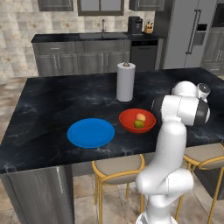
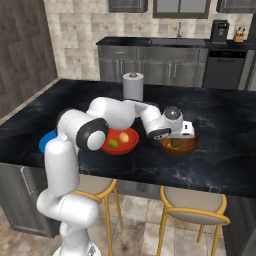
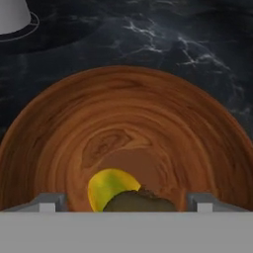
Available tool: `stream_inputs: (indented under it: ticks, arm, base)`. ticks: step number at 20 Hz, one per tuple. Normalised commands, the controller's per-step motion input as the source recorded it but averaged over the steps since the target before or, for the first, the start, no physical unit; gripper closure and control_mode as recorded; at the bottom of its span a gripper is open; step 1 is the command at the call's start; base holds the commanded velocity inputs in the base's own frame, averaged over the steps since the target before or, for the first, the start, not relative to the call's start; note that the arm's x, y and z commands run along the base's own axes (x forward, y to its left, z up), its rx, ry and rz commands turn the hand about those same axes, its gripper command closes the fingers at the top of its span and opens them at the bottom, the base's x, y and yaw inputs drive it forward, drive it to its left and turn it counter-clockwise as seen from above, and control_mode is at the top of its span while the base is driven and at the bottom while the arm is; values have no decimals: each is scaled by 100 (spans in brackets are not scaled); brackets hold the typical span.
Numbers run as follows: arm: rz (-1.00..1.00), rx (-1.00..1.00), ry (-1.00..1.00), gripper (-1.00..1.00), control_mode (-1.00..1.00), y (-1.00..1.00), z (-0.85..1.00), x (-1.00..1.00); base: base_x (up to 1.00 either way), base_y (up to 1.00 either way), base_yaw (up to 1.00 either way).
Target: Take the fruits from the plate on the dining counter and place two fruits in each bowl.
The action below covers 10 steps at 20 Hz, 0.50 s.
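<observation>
The dark brown bowl [image 3: 123, 108] lies right under my gripper [image 3: 126, 202], whose fingers stand wide apart and open above its floor. An olive-yellow fruit [image 3: 109, 187] and a dark brown fruit [image 3: 141, 201] rest together in the bowl's bottom, between the fingertips but touching neither. In the right base view the gripper [image 2: 176, 140] hangs over the brown bowl [image 2: 187, 146]. The red bowl [image 1: 131, 124] holds a peach-orange fruit [image 1: 140, 117] and a yellow-green fruit [image 1: 138, 124]. The blue plate [image 1: 91, 132] lies bare on the dining counter [image 1: 52, 105], left of the red bowl.
A white paper towel roll [image 1: 126, 82] stands upright behind the red bowl. Stools [image 1: 118, 168] with yellow frames are tucked under the counter's near edge. The grey cabinet counter with a sink [image 1: 87, 37] runs along the back wall.
</observation>
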Motion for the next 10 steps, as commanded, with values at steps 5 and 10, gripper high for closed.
stream_inputs:
  ticks: [5,10]
  arm:
    - [-2,0,-1,-100,-100,11,75,-20]
    - [-5,0,0,-100,-100,48,99,-86]
  base:
    - [0,0,0]
    - [0,0,0]
